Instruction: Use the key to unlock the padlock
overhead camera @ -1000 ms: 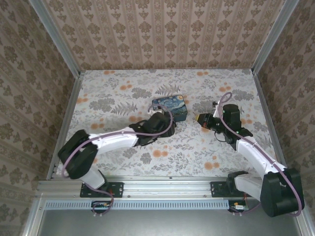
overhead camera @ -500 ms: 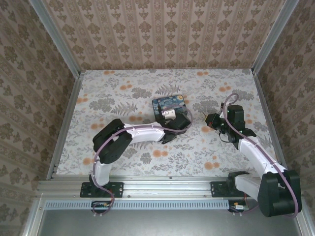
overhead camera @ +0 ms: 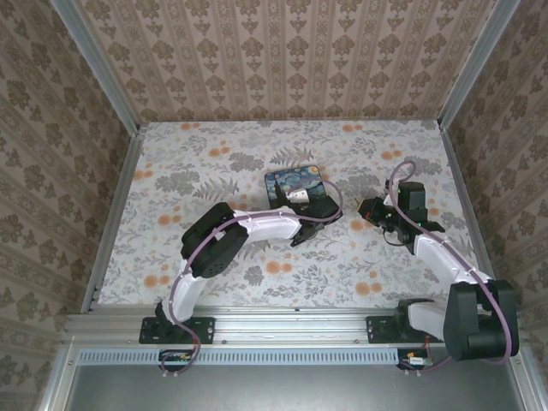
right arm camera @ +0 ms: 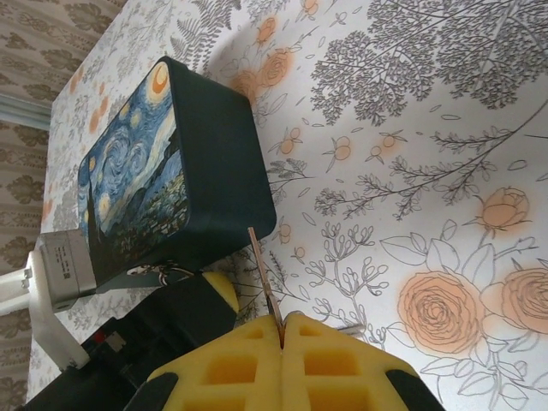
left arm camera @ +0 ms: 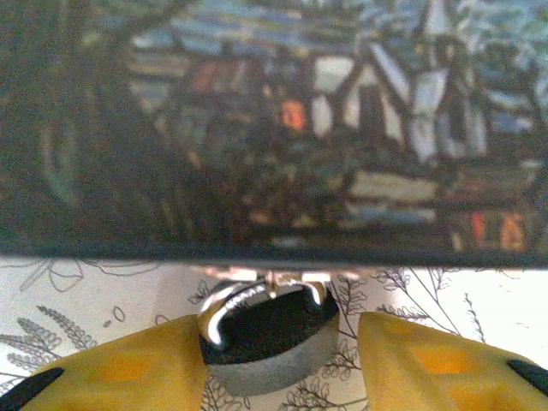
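The padlock (left arm camera: 267,336), small and dark with a shiny shackle, hangs from the hasp at the front of the swirl-painted box (left arm camera: 274,128). My left gripper (left arm camera: 278,347) straddles it with the jaws open: the left pad touches the lock body, and a gap remains at the right pad (left arm camera: 411,360). In the top view the left gripper (overhead camera: 318,214) sits at the box's (overhead camera: 295,185) near right corner. My right gripper (right arm camera: 282,324) is shut on the key (right arm camera: 264,274), whose thin blade sticks out toward the box (right arm camera: 171,171). It hovers right of the box (overhead camera: 366,211).
The flower-patterned table (overhead camera: 214,163) is walled in by patterned panels on three sides. The left arm (overhead camera: 248,227) lies across the middle of the table toward the box. In the right wrist view the left gripper's black body (right arm camera: 163,330) sits just left of the key.
The left gripper has slid right along the box front and narrowed its jaws around the padlock. The right gripper has drifted slightly right with the key.
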You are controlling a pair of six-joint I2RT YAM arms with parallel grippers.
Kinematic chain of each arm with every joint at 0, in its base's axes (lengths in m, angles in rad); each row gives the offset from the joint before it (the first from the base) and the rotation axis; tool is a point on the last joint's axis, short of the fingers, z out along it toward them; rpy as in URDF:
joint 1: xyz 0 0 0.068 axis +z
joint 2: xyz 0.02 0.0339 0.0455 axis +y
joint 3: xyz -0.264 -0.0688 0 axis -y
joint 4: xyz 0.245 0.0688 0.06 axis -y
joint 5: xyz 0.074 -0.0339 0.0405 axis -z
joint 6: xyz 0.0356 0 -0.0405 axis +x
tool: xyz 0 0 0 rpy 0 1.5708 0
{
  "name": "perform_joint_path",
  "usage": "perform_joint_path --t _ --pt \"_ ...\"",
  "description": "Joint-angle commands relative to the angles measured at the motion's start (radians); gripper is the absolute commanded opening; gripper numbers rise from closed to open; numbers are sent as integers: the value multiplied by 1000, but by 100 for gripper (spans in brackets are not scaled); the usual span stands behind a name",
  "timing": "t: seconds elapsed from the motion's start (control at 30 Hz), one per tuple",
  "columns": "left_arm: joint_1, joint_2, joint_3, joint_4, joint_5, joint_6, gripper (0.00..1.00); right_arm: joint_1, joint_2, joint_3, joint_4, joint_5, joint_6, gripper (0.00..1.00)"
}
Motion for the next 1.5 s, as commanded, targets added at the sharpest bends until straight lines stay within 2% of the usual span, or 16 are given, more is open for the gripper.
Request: perform_joint_path --t 0.0,0.2,0.33,0.43,0.57,0.63,0.73,0.87,1.0,1.17,1.3,1.47 --pt "13 22 41 -65 -26 -7 44 -3 20 -15 55 -52 8 0" --pt "43 20 9 -29 53 31 39 -2 39 -33 74 -83 8 0" --pt "51 10 -2 -29 72 57 31 0 36 -34 70 -89 3 0" --pt "58 -11 -13 -10 128 112 27 11 39 -28 56 -104 -1 0" --pt "94 -61 -38 37 295 247 20 62 42 -30 26 -120 -5 0" --pt "131 -85 -51 60 432 297 15 96 42 -38 4 -104 0 0" --pt "182 -112 -78 90 595 308 6 132 36 -56 -11 -101 27 0" --pt "216 -150 -63 56 729 317 4 196 8 -87 3 -91 70 0" --pt "244 -181 -30 -7 856 295 4 252 1 -135 88 -76 134 0" --pt "288 -230 -71 19 1024 198 2 341 11 -192 273 -35 206 0" --pt "313 -274 -111 57 1089 123 2 361 30 -222 351 2 224 0" --pt "318 -298 -145 121 1137 23 1 361 47 -250 504 16 351 0"
